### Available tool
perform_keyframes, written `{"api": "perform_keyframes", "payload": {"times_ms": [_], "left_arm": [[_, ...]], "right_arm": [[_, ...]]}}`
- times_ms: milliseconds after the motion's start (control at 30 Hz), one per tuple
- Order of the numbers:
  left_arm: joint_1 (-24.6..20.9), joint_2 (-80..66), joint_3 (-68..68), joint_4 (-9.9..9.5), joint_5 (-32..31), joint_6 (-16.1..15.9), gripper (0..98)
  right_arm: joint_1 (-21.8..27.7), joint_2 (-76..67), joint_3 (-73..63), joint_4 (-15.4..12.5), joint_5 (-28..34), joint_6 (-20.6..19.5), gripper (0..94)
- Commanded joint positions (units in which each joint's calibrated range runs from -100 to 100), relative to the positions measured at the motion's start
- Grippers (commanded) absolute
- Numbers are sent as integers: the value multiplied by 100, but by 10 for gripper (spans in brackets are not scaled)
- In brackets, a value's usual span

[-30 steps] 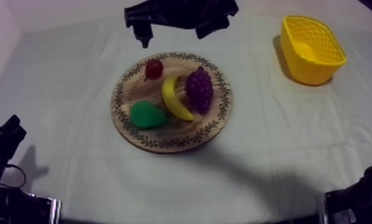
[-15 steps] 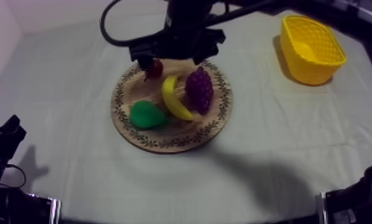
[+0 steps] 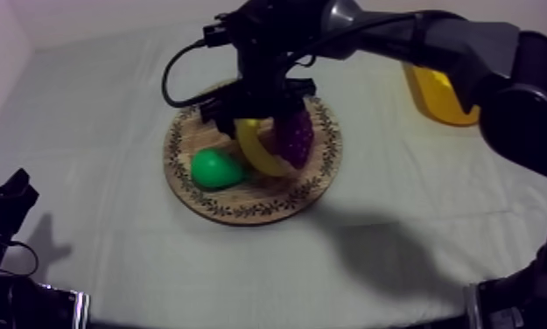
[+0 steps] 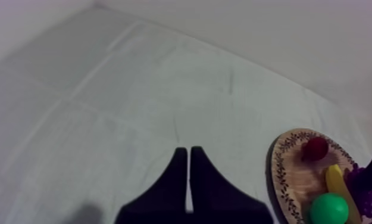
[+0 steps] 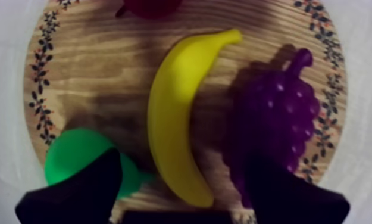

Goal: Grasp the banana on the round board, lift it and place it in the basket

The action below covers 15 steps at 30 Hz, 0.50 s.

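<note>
The counter (image 3: 101, 114) under its grey-white cloth carries everything. My right arm (image 3: 399, 35) reaches in from 2 o'clock over the round wooden board with a patterned rim (image 3: 233, 210). The yellow basket (image 3: 438, 101) stands well apart at the board's 2 o'clock, partly behind that arm. On the board, the purple bunch of grapes (image 5: 280, 125) lies at 3 o'clock of the curved yellow banana (image 5: 173, 119), the green pear (image 5: 75, 158) at its 8 o'clock and the small red fruit (image 4: 313, 149) at its 12 o'clock. The right claw (image 5: 182, 161) hangs wide over the banana, one black finger on each side, not closed on it. The left claw (image 4: 190, 152), pressed into a narrow wedge, rests over bare cloth at the board's 8 o'clock. By my judgement only the approach is made. The grasp, lift, carry and drop into the basket remain.
</note>
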<state>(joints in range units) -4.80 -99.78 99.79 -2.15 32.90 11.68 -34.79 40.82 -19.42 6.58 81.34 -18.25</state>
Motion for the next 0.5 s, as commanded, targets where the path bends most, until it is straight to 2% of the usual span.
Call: {"api": "perform_keyframes", "payload": {"times_ms": [0,367,467], "left_arm": [[-1,-5,-1,-3,0,1,1],[-1,-5,-1,-3,0,2,1],[-1,-5,-1,-3,0,2,1]], "right_arm": [[9,181,-66,-34,-37,54,571],[21,804,-363,-122,-459,216,537],[39,925,-461,-118,-564,245,470]]}}
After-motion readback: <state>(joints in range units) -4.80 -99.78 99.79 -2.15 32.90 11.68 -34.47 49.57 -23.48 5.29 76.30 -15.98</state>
